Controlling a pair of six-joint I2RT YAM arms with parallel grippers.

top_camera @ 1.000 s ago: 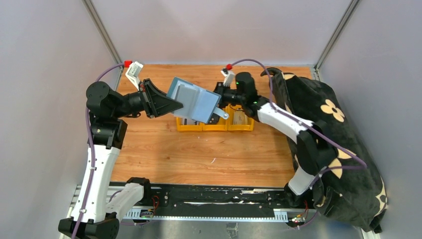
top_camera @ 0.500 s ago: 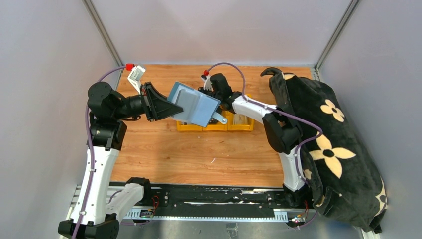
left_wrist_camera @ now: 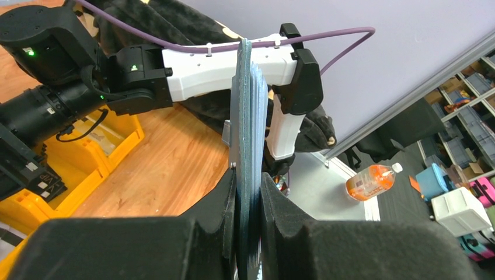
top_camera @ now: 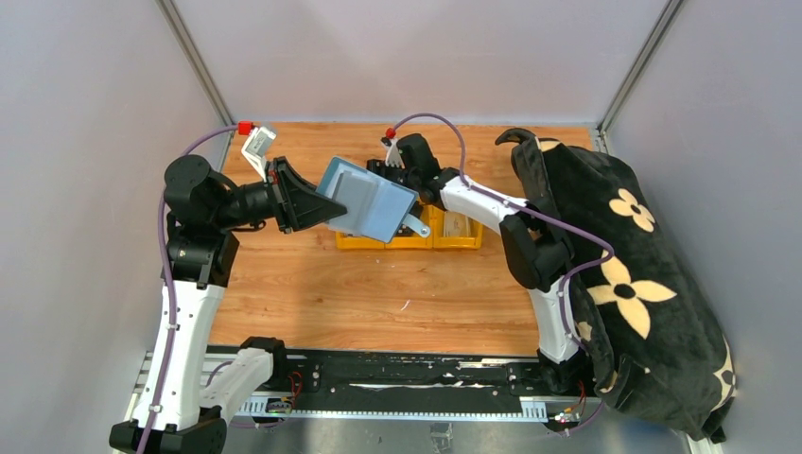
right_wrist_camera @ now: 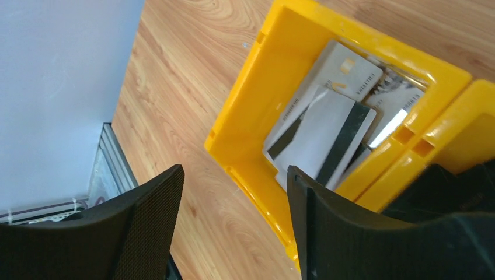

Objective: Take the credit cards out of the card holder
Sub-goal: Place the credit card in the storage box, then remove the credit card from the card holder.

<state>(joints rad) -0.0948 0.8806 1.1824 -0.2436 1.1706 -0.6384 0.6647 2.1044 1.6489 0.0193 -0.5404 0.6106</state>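
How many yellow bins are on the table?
3, in a row: the left bin and middle bin are partly hidden by the raised card holder, the right bin beside the right arm. None seems fully hidden.

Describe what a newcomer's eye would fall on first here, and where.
The slate-blue card holder stands out, held aloft over the wooden table by the left gripper. Next come the cards lying in a bright yellow bin beneath the open right gripper, and the black flower-patterned fabric at the right edge.

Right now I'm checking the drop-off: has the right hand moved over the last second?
Yes. In the top view the right hand has shifted left along the yellow bins.
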